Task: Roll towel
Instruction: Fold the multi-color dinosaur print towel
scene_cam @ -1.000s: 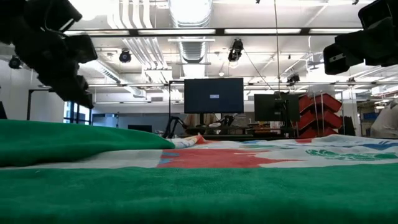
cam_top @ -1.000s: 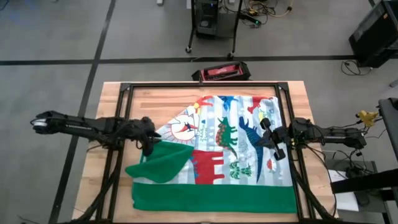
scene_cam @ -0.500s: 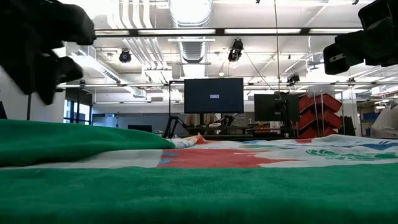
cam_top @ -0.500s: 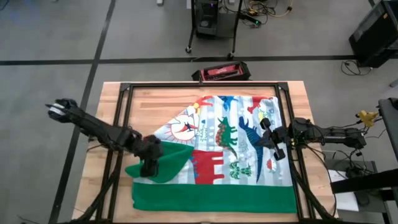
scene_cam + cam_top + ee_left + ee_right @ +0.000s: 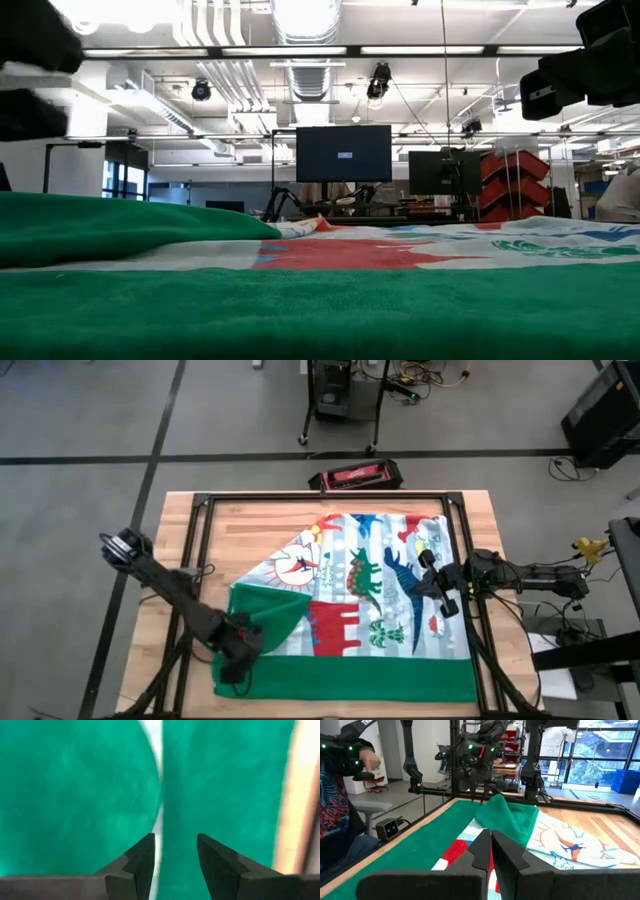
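Observation:
The towel (image 5: 380,590) lies spread on the wooden table, dinosaur face up, with its green border (image 5: 380,680) along the near edge. Its far-left corner is folded over, and this green flap (image 5: 270,615) rests on the printed face. My left gripper (image 5: 238,658) hangs open above the green cloth at the towel's near-left corner. In the left wrist view (image 5: 175,844) its fingers frame the seam between flap and border. My right gripper (image 5: 441,586) is shut and empty above the towel's right part, and it also shows in the right wrist view (image 5: 490,840).
Black frame rails (image 5: 330,495) run around the work area. A red and black object (image 5: 357,476) lies at the table's far edge. Bare wood (image 5: 250,525) shows beyond the towel's far-left side. A person (image 5: 340,775) sits beyond the table in the right wrist view.
My left gripper has swung from the folded flap's far side toward the table's near edge and now stands over the towel's near-left corner. The flap's left tip no longer sticks out past the towel's left edge.

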